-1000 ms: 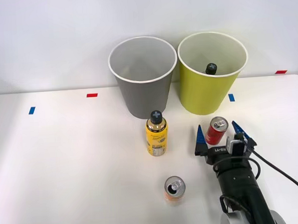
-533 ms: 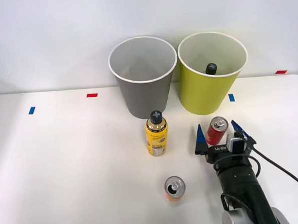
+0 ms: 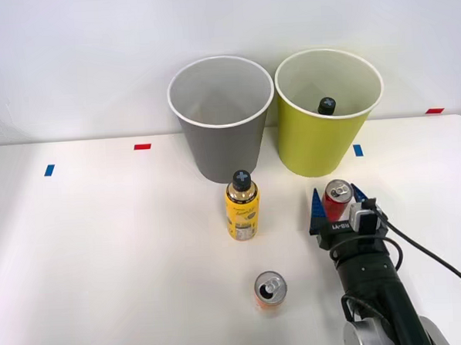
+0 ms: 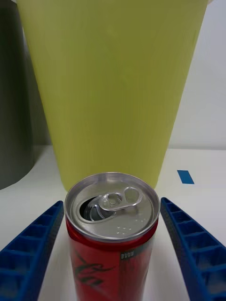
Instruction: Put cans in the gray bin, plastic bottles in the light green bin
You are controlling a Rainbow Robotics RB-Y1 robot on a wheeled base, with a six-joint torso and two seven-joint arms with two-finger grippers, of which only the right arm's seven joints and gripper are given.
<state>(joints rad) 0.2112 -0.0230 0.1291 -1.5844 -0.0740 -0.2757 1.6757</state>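
Observation:
A red can (image 3: pixel 338 198) stands upright on the white table in front of the light green bin (image 3: pixel 318 146). My right gripper (image 3: pixel 338 200) is open around it, one blue finger close on each side. From the wrist I see the red can (image 4: pixel 112 235) between my fingers (image 4: pixel 33 244), with narrow gaps, and the light green bin (image 4: pixel 113 84) just behind. An orange can (image 3: pixel 270 289) stands nearer the front edge. A yellow plastic bottle (image 3: pixel 242 207) with a black cap stands in front of the gray bin (image 3: pixel 223 153). Another bottle's black cap (image 3: pixel 327 105) shows inside the green bin.
The two bins stand side by side at the back of the table. Small tape marks lie on the tabletop: red (image 3: pixel 142 146), blue (image 3: pixel 49 170), blue (image 3: pixel 358 149). A black cable (image 3: pixel 444 273) trails from my arm on the right.
My gripper has stayed almost in place, with the red can still between the fingers, and the fingers have narrowed toward its sides. Nothing else has moved.

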